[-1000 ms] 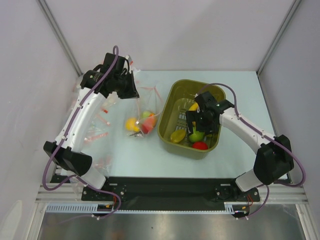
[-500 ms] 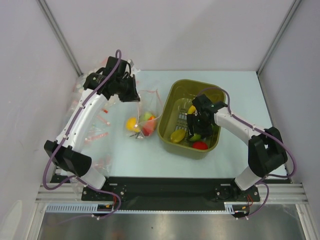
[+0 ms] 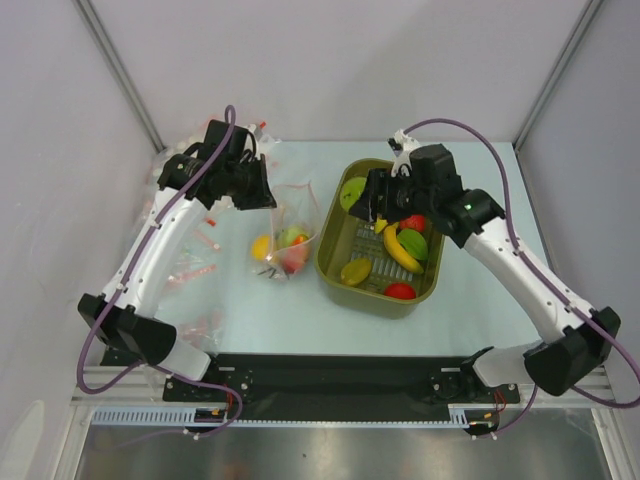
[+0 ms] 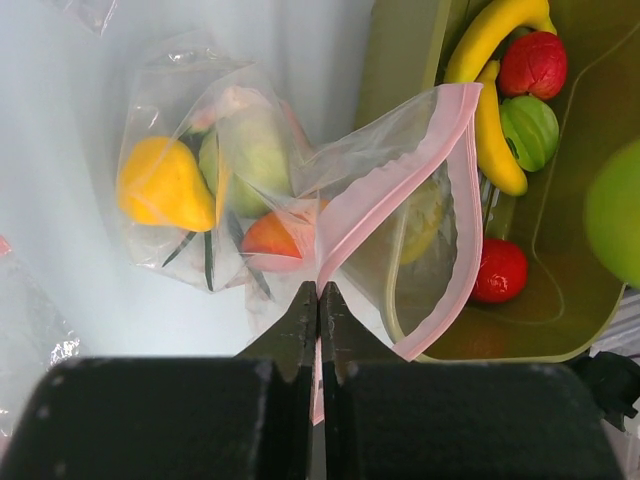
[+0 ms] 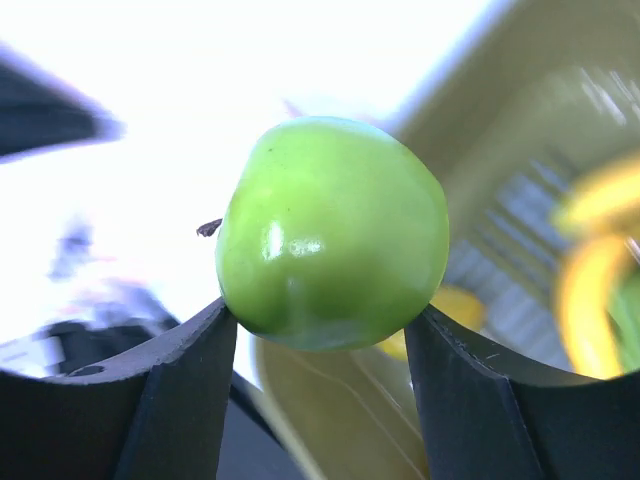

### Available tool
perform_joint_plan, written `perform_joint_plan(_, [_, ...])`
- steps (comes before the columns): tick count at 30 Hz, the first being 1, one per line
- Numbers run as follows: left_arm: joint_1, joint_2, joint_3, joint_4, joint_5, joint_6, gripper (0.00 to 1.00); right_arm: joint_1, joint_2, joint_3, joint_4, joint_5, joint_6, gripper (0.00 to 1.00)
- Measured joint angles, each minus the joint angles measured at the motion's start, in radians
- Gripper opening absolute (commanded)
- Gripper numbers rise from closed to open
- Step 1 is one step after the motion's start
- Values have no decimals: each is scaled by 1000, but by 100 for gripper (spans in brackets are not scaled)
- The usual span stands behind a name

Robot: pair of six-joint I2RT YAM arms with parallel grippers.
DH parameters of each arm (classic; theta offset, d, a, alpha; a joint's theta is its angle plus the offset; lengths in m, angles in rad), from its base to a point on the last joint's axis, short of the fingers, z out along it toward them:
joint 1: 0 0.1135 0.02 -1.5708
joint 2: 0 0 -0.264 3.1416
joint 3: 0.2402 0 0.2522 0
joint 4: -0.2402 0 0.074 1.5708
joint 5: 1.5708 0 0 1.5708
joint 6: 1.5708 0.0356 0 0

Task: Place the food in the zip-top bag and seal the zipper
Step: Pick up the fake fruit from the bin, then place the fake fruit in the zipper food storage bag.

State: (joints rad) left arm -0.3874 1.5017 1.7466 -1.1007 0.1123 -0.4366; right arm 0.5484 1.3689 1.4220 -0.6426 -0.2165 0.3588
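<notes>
Glossy round green apple [image 5: 330, 230] gripped in right hand [image 5: 320, 312], left hand [image 4: 320, 305] pinching crinkly clear zip-top bag [image 4: 425, 235] at pink zipper [image 4: 395, 178], just left of centre

Olive-green rectangular tub [image 3: 330, 262], right of centre on the counter [image 3: 300, 320]; open top, ribbed floor. Pale matt counter, filling mid-frame. Heap of loose clear plastic bags [image 3: 195, 262] with small red-pink marks, left edge of the counter, crinkled and overlapping. White enclosure walls [image 3: 350, 70], upper frame, with slanted metal corner posts [image 3: 120, 75]. Black base plate [image 3: 340, 372] along lower frame; perforated metal rail [image 3: 330, 420] just below.
</notes>
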Motion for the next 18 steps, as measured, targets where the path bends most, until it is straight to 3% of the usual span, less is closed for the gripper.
perform_joint_plan(6, [0, -2, 0, 0, 2, 0, 0, 55, -60, 35, 198, -126, 7, 40])
perform_joint_plan(18, [0, -6, 18, -2, 50, -10, 0, 129, 155, 177, 308, -240, -2, 40])
